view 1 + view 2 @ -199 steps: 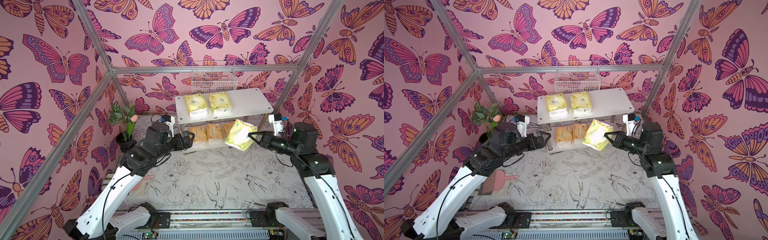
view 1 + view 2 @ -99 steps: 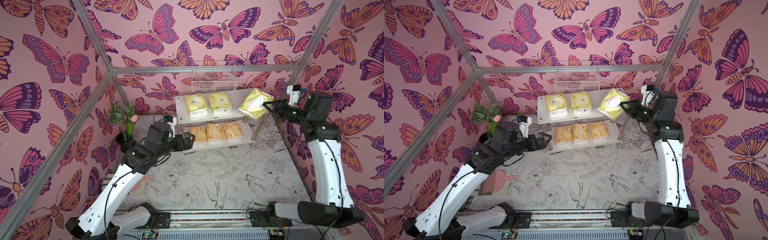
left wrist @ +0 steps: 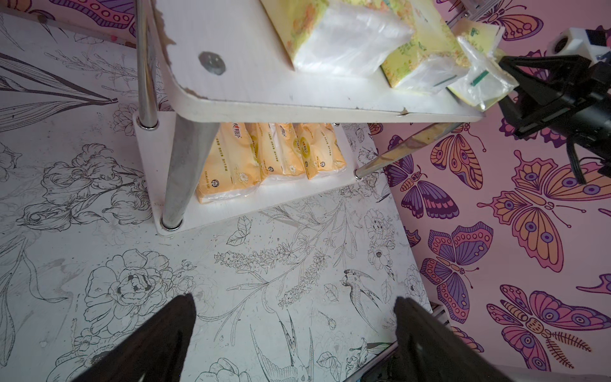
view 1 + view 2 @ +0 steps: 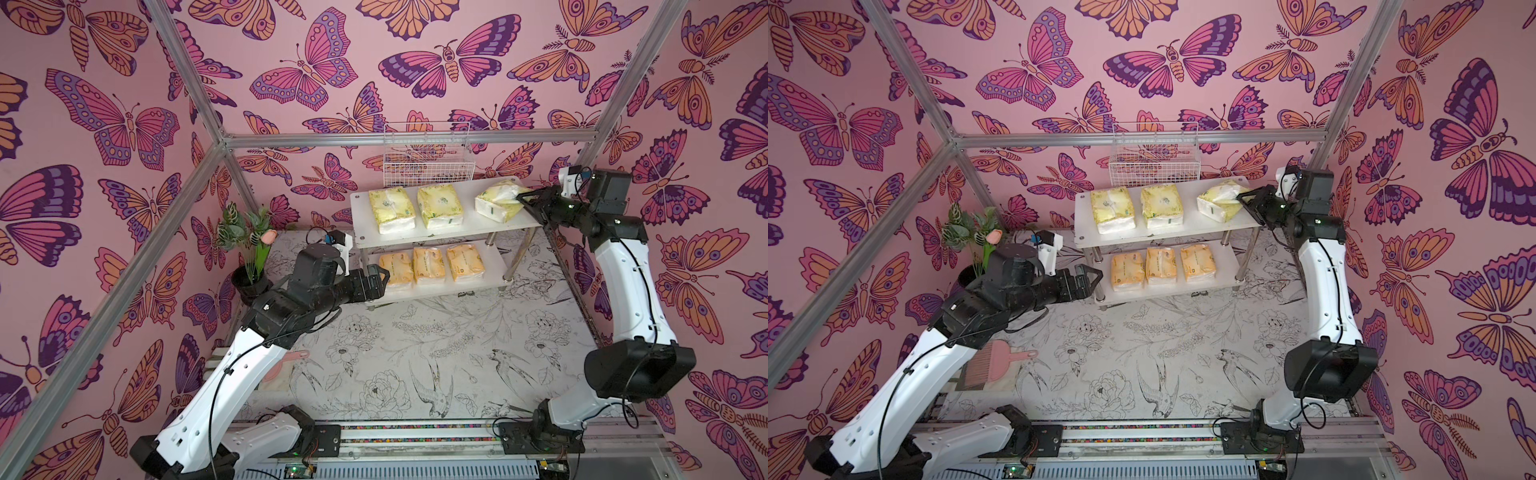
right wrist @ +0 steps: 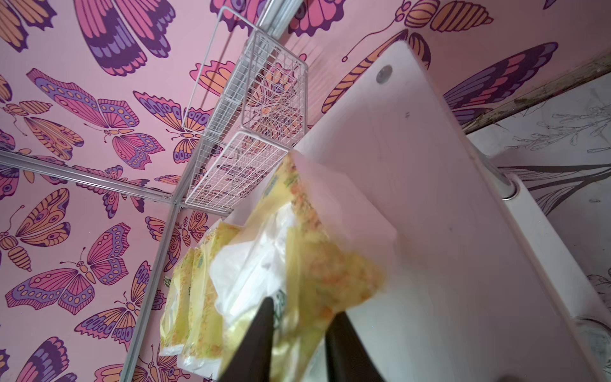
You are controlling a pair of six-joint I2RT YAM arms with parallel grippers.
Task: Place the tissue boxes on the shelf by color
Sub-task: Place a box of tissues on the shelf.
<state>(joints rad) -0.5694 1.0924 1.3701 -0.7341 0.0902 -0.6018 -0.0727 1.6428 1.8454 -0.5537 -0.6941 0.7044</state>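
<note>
while the right gripper (image 4: 521,199) reaches in level with the top board (image 4: 457,235) of the shelf, its jaws stand part way apart with the near end of a pale pack (image 4: 496,201) between them. in the right wrist view the two dark fingers (image 5: 261,330) flank the crinkled wrap, but the pack is blurred there, so i cannot tell whether the pads touch it. this pack is at the right end of the top board, tilted and skewed rather than flat, and how much of it rests on the board is unclear. two more pale packs (image 4: 392,210) (image 4: 439,205) lie flat side by side on the left and middle of the same board, with a narrow gap between them and a wider gap to the tilted one. on the lower board (image 4: 492,266) three orange packs (image 4: 395,270) (image 4: 428,266) (image 4: 464,262) lie in a close row; in the left wrist view they look pressed together. the left gripper (image 4: 380,282) hovers just beside the shelf's front left leg (image 4: 1098,276), well above the lower board, with its jaws wide and nothing between them. the left wrist view shows its fingers (image 3: 165,330) spread over the flowered table (image 3: 264,281). a wire basket (image 4: 428,166) hangs on the wall behind the shelf. a potted plant (image 4: 249,237) stands in the back left corner. a pink brush (image 4: 1000,365) lies on the table under the left arm.
</note>
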